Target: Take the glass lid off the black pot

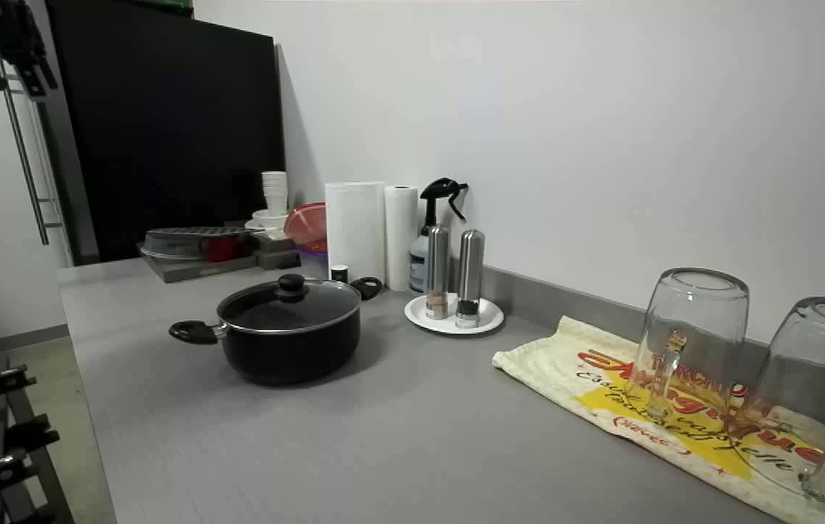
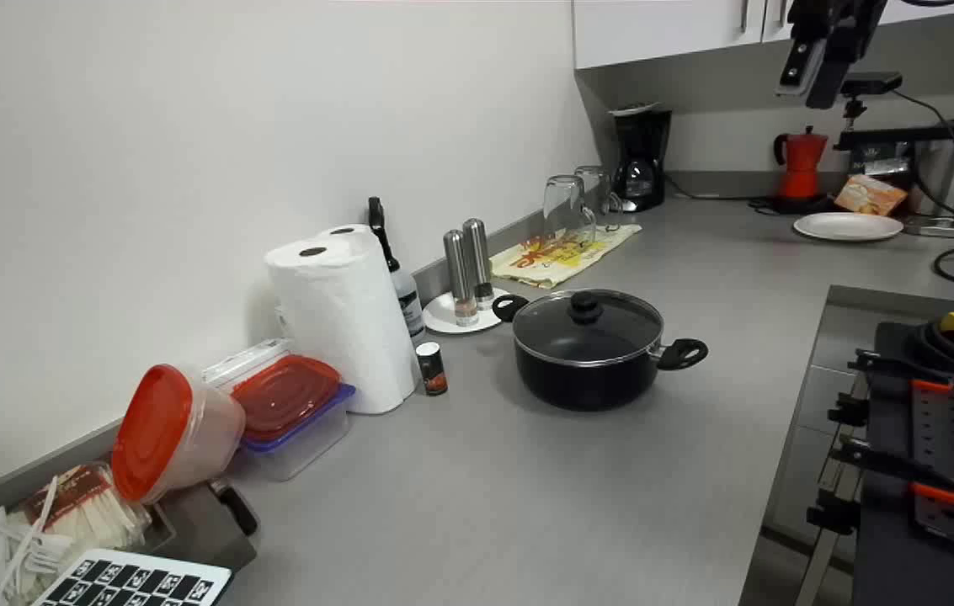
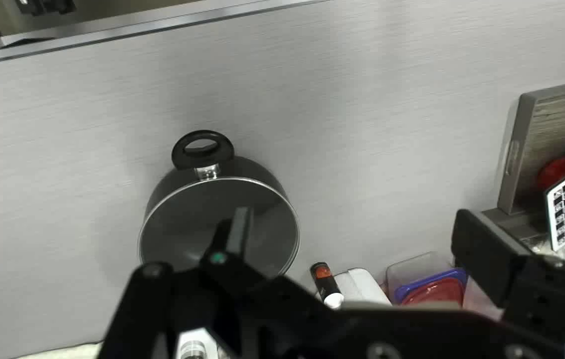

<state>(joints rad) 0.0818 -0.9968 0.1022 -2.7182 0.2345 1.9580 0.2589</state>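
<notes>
Gray counter; gripper high, pointing down, spread wide; glass lid on black pot.

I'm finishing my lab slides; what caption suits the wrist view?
Looking down past the open gripper at the black pot, its glass lid on and partly hidden.

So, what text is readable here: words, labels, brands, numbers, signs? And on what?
"Essu…" on the towel, partial; its other lettering is too distorted to quote safely.
Spray bottle: label too small.
Small black bottle: label too small.
Clear pack: label blurred.
Orange packet: print blurred.
Board: black-and-white pattern, no words I can make out.
</notes>
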